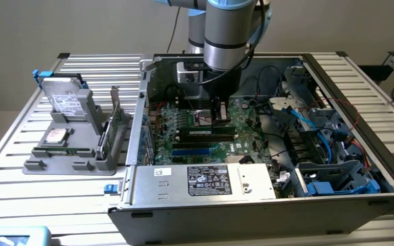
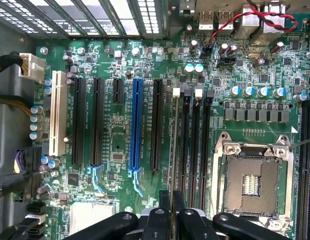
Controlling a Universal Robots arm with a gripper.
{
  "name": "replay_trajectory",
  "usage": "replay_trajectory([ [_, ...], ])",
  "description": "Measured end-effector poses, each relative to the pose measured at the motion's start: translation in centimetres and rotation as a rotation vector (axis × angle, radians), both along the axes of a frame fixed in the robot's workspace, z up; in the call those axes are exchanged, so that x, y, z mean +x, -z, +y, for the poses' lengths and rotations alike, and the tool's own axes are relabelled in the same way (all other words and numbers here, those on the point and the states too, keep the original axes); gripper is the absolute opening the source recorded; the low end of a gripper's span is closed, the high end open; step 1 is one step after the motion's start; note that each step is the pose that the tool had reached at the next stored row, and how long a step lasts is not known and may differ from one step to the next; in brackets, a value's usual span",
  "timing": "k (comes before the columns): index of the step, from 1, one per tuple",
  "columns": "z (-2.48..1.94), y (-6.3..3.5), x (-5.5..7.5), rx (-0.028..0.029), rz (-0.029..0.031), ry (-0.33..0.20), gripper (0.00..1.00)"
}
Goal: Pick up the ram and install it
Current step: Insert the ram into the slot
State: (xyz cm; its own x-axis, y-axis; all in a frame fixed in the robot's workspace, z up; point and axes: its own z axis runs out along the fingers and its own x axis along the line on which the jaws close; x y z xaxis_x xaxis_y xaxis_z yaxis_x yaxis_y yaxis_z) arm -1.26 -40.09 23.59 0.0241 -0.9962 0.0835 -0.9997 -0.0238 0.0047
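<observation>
Your open computer case (image 1: 252, 220) sits on the slatted table (image 1: 39, 205), with the power supply (image 1: 204, 179) along its near wall and blue cables (image 1: 298, 120) bundled toward the exterior view's right. Outside the case, on the exterior view's left, a grey tray (image 1: 67, 166) carries a hard drive (image 1: 67, 100). On the motherboard (image 2: 119, 65), the empty processor socket (image 2: 252, 182) lies just beside the memory slots (image 2: 195, 150), and a blue expansion slot (image 2: 135, 125) lies on their other side. Your hand (image 2: 171, 197) is inside the case, nearly closed on the ram (image 2: 171, 150). The ram is held edge-on along the outermost memory slot, and you cannot tell whether it is touching the slot or just above it.
</observation>
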Motion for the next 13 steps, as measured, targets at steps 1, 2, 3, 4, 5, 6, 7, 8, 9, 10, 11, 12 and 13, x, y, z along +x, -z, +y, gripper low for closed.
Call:
replay_trajectory([
  [1, 0.00, 0.01, 0.00, -0.0001, 0.0001, 0.000, 0.14],
  [2, 0.00, 0.03, 0.00, 0.0000, 0.0001, 0.000, 0.14],
  [3, 0.01, 0.03, 0.00, 0.0001, 0.0001, -0.001, 0.14],
  [4, 0.01, 0.04, 0.00, 0.0005, 0.0001, -0.002, 0.14],
  [5, 0.01, 0.05, 0.00, 0.0014, 0.0001, -0.004, 0.14],
  [6, 0.01, 0.07, 0.00, 0.0023, 0.0000, -0.006, 0.14],
  [7, 0.01, 0.08, 0.00, 0.0029, 0.0001, -0.008, 0.14],
  [8, 0.01, 0.09, 0.00, 0.0036, 0.0001, -0.009, 0.14],
  [9, 0.01, 0.10, 0.00, 0.0040, 0.0001, -0.010, 0.14],
  [10, 0.00, 0.11, 0.00, 0.0042, 0.0001, -0.010, 0.14],
  [11, 0.00, 0.13, 0.00, 0.0044, 0.0001, -0.011, 0.14],
  [12, 0.02, 0.16, -0.01, 0.0044, 0.0001, -0.011, 0.14],
  [13, 0.04, 0.18, -0.02, 0.0045, 0.0001, -0.011, 0.14],
])
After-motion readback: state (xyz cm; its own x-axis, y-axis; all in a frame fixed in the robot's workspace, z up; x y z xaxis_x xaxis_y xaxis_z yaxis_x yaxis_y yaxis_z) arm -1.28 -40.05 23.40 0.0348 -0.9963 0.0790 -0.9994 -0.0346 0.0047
